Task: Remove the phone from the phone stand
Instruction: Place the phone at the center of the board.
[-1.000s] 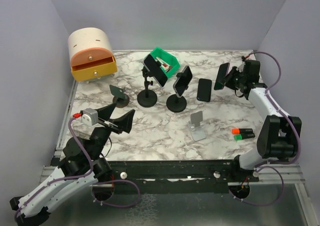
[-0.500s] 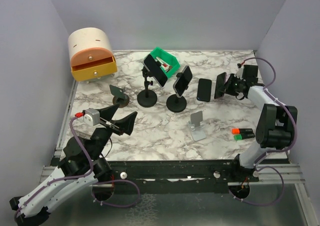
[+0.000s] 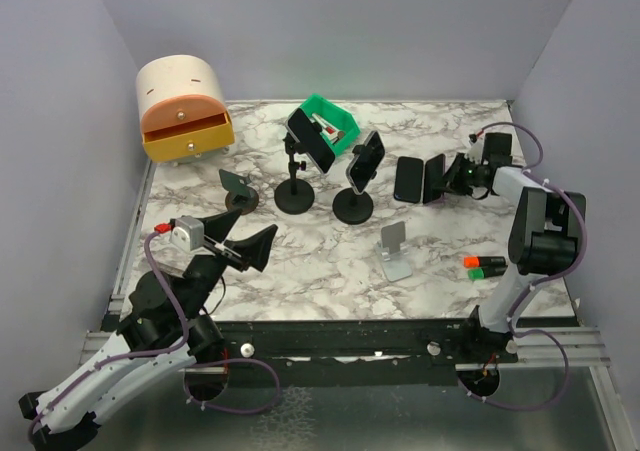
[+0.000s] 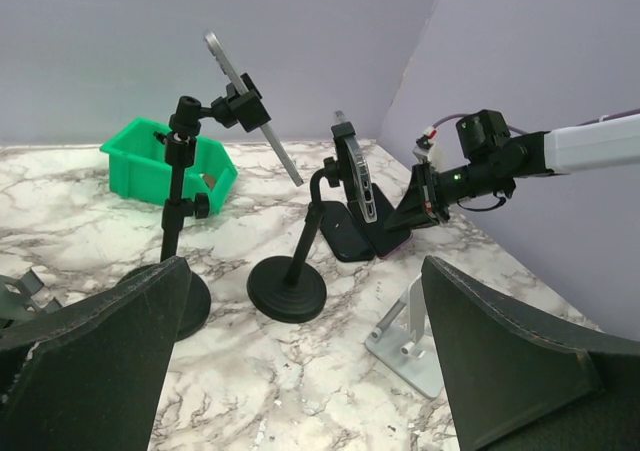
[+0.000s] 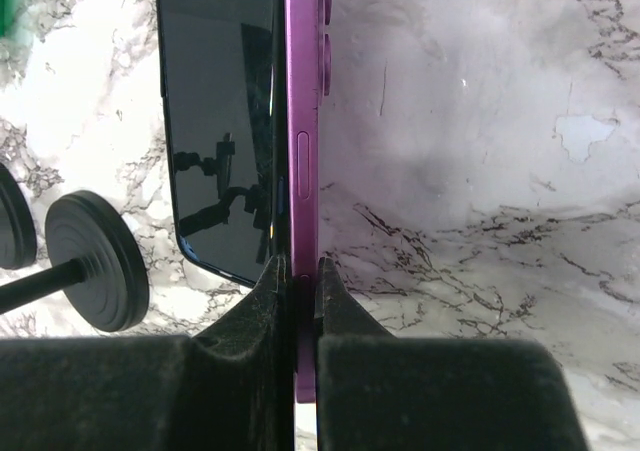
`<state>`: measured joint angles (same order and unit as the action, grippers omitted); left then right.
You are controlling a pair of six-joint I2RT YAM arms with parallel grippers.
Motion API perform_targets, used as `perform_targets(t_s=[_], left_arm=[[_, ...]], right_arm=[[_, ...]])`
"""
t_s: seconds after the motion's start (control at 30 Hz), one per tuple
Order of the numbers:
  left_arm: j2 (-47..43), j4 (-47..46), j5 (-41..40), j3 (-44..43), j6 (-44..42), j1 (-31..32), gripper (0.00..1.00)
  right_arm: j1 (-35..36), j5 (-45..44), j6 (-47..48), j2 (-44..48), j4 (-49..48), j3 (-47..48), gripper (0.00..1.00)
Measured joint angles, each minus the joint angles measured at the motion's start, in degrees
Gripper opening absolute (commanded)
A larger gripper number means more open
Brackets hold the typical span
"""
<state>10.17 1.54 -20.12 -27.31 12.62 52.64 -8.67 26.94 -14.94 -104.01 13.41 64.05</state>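
Right gripper (image 5: 297,271): jaws pinched shut on the end of the purple phone (image 5: 305,121), so the phone sticks out straight ahead of them, held on its thin edge at the far-right of the desk (image 3: 300,261). It is just beside a black phone (image 3: 407,179) lying flat, and well apart from the silver stand (image 3: 396,250). Left gripper (image 3: 245,239) hovers near-left w/ jaws wide apart, holding nothing.
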Motion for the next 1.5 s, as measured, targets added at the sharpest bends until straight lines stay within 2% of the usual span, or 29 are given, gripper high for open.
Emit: perform_targets(t_s=[0.13,0.43,0.73,1.17,1.5], left_arm=[[0.31,0.07,0.17,0.00,0.00,0.00,0.98],[1.92,0.31,0.85,0.00,-0.02,0.00,0.98],[2.75,0.35,1.66,0.00,-0.02,0.00,0.98],[2.75,0.35,1.97,0.00,-0.02,0.00,0.98],[2.75,0.35,2.60,0.00,-0.02,0.00,0.98]], right_arm=[[-0.70,0.87,-0.24,-1.79,0.33,1.49,0.01],[-2.25,2.29,-1.49,-5.66,2.80,5.14,0.32],[-2.97,1.16,-1.49,-7.69,3.41,5.51,0.46],[-2.86,-1.99,-1.64,-7.06,3.82,5.97,0.54],[-2.99,-6.27,-1.99,-6.34,3.82,5.97,0.54]])
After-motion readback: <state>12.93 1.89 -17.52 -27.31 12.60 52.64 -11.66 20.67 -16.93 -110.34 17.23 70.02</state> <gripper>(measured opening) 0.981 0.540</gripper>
